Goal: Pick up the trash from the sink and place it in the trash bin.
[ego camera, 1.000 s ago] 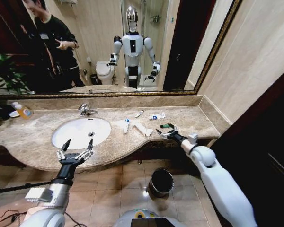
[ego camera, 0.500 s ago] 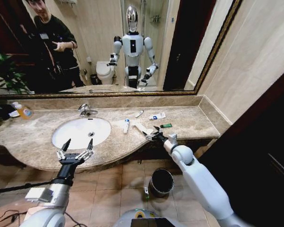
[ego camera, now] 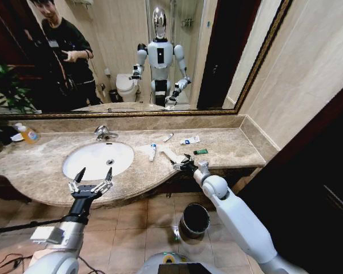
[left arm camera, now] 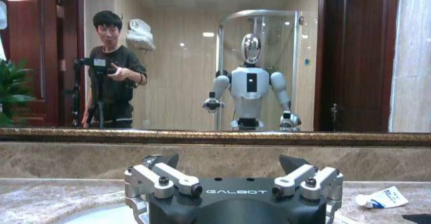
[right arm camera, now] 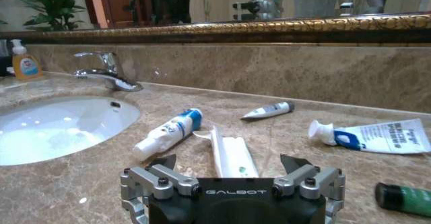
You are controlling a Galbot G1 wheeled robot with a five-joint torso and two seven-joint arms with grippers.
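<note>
Beige marble counter [ego camera: 234, 145] runs under a wide gold-framed mirror [ego camera: 120, 57], with tiled floor below and a dark door on the robot's right. Set into the counter, the white oval sink [ego camera: 97, 158] sits with its chrome faucet [ego camera: 104, 133] on the mirror side and a soap bottle [ego camera: 27, 135] well to the sink's left.

All the trash lies on the counter to the right of the sink, none in the basin. Nearest the sink, a white-capped tube [right arm camera: 166, 133] points its long axis from the counter's front edge toward the mirror, slanted; just beside it a flat white tube [right arm camera: 231, 155] slants the other way. Farther from the sink a small grey tube [right arm camera: 268, 110] lies close to the backsplash, a white-blue packet [right arm camera: 374, 136] lies crosswise with its cap toward the sink, and a green piece [right arm camera: 404, 199] lies farthest out.

Right gripper [ego camera: 181, 164] hovers at the counter's front edge right of the sink, fingers spread apart and empty, aimed at the flat white tube. Left gripper [ego camera: 90, 184] hangs in front of the sink's near rim, fingers also spread, holding nothing.

Below the counter, right of the sink, the bin [ego camera: 194, 220] stands on open floor, with bare counter beyond the green piece
</note>
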